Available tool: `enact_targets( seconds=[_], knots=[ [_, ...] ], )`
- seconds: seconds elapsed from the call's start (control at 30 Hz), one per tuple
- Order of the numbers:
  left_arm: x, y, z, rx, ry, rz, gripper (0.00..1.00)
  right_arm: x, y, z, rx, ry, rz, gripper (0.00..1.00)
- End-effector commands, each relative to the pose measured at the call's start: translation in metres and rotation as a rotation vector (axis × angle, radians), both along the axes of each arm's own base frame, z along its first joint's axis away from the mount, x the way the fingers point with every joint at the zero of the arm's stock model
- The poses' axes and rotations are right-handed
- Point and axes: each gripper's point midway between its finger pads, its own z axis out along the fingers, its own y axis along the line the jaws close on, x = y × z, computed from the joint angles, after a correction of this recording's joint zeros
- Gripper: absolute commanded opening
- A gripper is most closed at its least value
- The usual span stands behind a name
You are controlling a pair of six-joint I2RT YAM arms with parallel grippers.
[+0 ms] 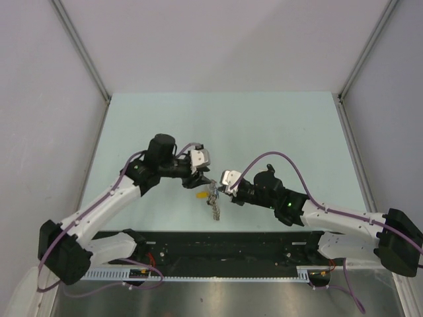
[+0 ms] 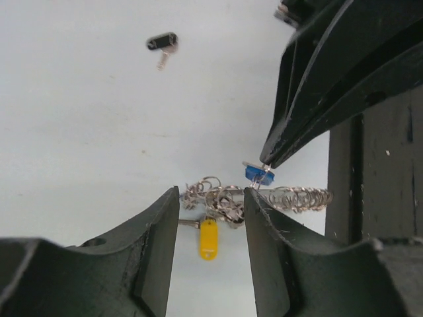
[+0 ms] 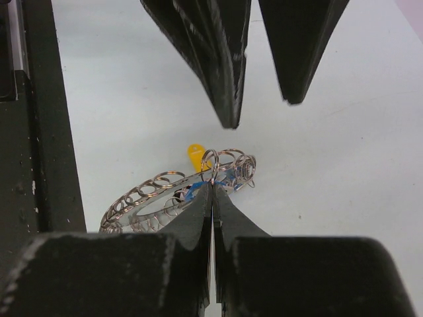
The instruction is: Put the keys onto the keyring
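On the pale green table (image 1: 264, 125) lie three plastic-headed keys: a black key (image 2: 162, 43) well apart, and a yellow key (image 2: 208, 239) and a blue key (image 2: 259, 174) at the one keyring (image 3: 155, 188), a tangle of shiny wire loops. The right gripper (image 3: 213, 188) pinches the blue key. The left gripper (image 2: 211, 195) hangs part-open above the loops, holding nothing. Plain grey walls (image 1: 218, 39) enclose the table.

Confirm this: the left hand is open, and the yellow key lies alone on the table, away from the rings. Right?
Not quite: the black key lies alone; the yellow key sits beside the rings, as the left wrist view shows. The left hand is indeed open.
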Motion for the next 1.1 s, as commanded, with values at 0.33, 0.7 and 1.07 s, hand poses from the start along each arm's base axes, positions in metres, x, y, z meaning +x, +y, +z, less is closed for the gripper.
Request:
enact_targets(
  seconds=[0.33,0.7,1.07],
  knots=[
    [-0.028,-0.012,-0.027,0.158,0.118,-0.305,0.42,0.002,0.008,0.028,0.045,-0.046,0.015,0.00],
    [-0.035,-0.021,-0.029,0.136,0.160,-0.337,0.41,0.001,0.008,0.027,0.041,-0.042,0.014,0.00],
    [-0.035,-0.022,-0.035,0.146,0.209,-0.311,0.27,0.001,0.008,0.026,0.039,-0.039,0.015,0.00]
  ],
)
